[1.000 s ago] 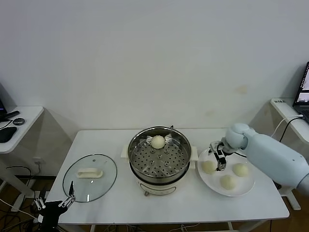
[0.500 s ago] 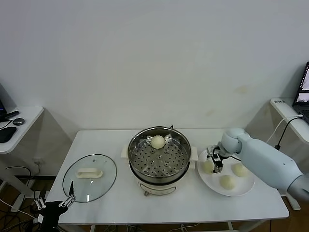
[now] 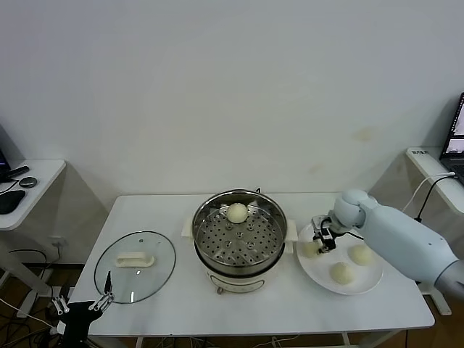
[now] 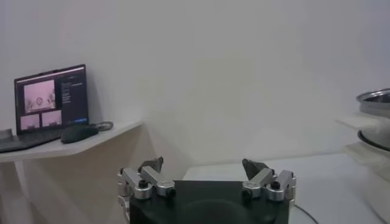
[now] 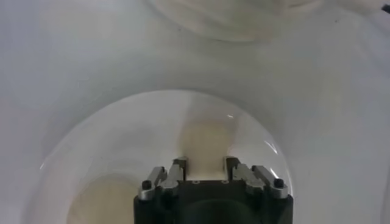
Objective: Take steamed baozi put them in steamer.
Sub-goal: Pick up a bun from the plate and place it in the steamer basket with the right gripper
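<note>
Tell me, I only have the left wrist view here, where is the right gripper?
Observer: The right gripper is down over the white plate, at the bun nearest the steamer.
Operator: Has it got that bun?
Observer: In the right wrist view its fingers sit on either side of the bun; I can't tell whether they have closed on it.
Operator: Anything in the steamer?
Observer: One baozi lies on the perforated tray, at the far side.
Operator: How many remain?
Observer: Three on the plate.
</note>
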